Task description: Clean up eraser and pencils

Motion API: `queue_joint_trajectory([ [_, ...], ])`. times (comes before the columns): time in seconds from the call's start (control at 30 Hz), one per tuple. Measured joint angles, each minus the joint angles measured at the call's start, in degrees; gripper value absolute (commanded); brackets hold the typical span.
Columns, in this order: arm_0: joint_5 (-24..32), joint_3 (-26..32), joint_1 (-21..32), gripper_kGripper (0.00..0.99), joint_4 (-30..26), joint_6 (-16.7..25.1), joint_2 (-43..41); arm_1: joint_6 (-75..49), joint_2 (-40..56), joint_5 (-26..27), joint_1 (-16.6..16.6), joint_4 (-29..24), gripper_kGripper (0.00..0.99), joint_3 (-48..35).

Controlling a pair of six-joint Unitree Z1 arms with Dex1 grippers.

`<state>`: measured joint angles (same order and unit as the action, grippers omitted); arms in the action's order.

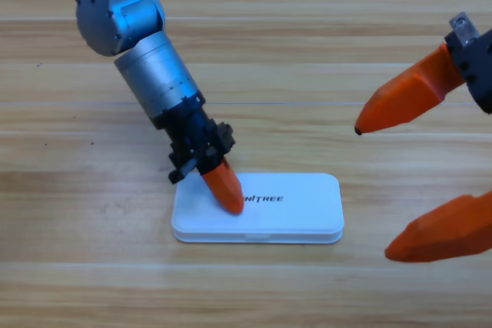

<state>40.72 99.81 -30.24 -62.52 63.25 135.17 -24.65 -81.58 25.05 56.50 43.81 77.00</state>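
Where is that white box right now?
The white case lies closed and flat on the wooden table, a little below the middle of the high view. The left gripper presses on its left end; the right gripper waits open at the right edge.

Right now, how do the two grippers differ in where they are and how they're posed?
The left gripper points down on the closed white case, near its left end; the right gripper waits at the picture's right edge, off the case. The right one's fingers are spread wide; the left's gap is hidden. Both have orange fingers.
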Motion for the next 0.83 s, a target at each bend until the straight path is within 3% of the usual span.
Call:
queue_joint_trajectory([
  [0.1,-1.04,-0.22,-0.04,0.000,-0.03,-0.72,-1.09,0.00,0.00,0.00,0.00,0.00,0.990,0.00],
  [0.13,-1.54,-0.07,-0.04,0.094,-0.58,-0.98,-1.68,0.00,0.00,0.00,0.00,0.00,0.990,0.00],
  [0.2,-2.78,2.83,-0.04,0.686,-6.26,-1.38,-3.28,0.00,0.00,0.00,0.00,0.00,0.990,0.00],
  [0.23,-3.47,5.43,-0.06,0.893,-9.78,-2.03,-4.46,0.00,0.00,0.00,0.00,0.00,0.990,0.00],
  [0.27,-3.82,8.16,-0.07,0.979,-12.83,-2.78,-6.23,0.00,0.00,0.00,0.00,0.00,0.990,0.00],
  [0.37,-3.87,9.34,-0.42,0.990,-14.70,-6.60,-14.93,0.00,0.00,0.00,0.00,0.00,0.990,0.00],
  [0.6,-4.88,1.02,-7.26,0.990,-14.63,-16.05,-36.09,0.00,0.00,0.00,0.00,0.00,0.990,0.00],
  [0.73,-5.88,-9.18,-11.85,0.990,-10.13,-16.86,-41.82,0.00,0.00,0.00,0.00,0.00,0.990,0.00],
  [0.83,-5.88,-12.75,-12.81,0.990,-8.91,-16.86,-42.65,0.00,0.00,0.00,0.00,0.00,0.990,0.00],
])
